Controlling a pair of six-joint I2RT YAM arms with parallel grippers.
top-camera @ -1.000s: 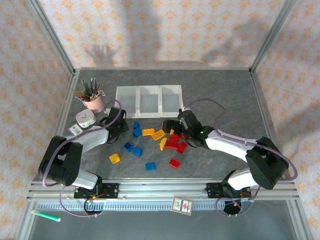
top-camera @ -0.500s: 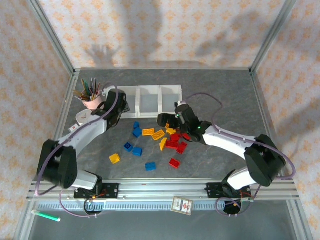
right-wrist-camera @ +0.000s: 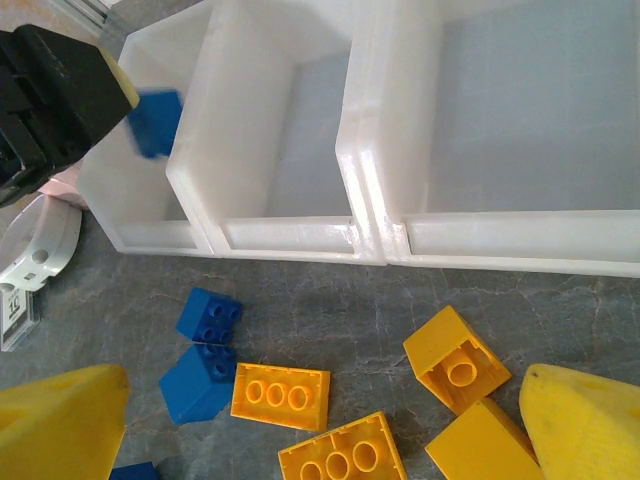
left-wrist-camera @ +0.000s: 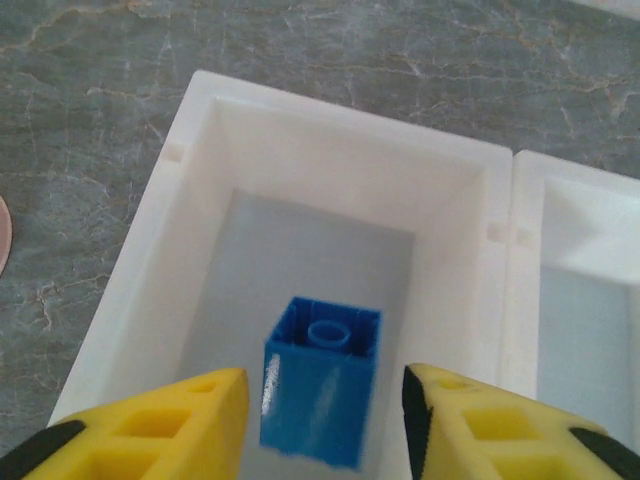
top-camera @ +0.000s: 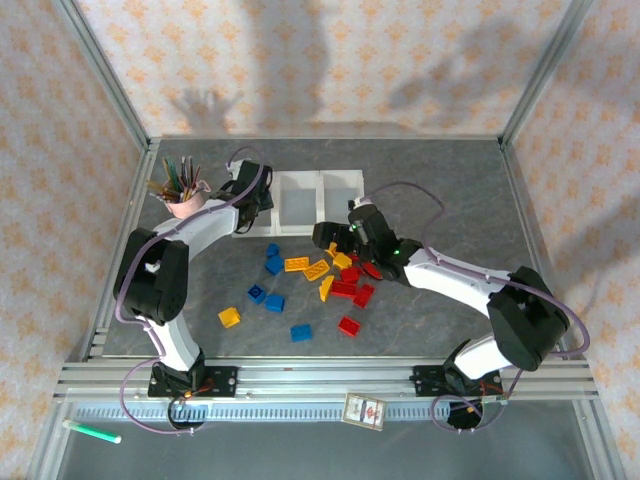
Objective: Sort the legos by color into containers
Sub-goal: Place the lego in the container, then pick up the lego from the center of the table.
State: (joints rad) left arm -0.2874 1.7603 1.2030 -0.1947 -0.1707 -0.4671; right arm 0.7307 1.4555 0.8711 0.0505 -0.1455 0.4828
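The left hand [top-camera: 256, 193] was up over the containers [top-camera: 322, 176], right above the left bin [left-wrist-camera: 340, 125]. Its yellow fingers [left-wrist-camera: 160, 420] stood parted, a slim gap showing on each side of the blue brick [left-wrist-camera: 320, 385] between them, so it pinched nothing. That brick was inside the left bin's walls, studs facing away from the wrist camera. From the right wrist it was a blue blur [right-wrist-camera: 155, 122] in the same bin, beside the black left hand [right-wrist-camera: 55, 95]. Whether it rested on the bin floor could not be told.

The right hand [top-camera: 334, 236] hung just in front of the containers with its fingers [right-wrist-camera: 60, 425] spread wide, holding nothing, over a cluster of yellow bricks [right-wrist-camera: 458, 358].

The other legos [top-camera: 272, 302] lay loose on the tabletop [top-camera: 450, 190]: blue to the left, yellow in the middle, red [top-camera: 349, 325] to the right. The middle and right bins looked bare. A pink cup [top-camera: 186, 205] of pens stood beside the left bin.
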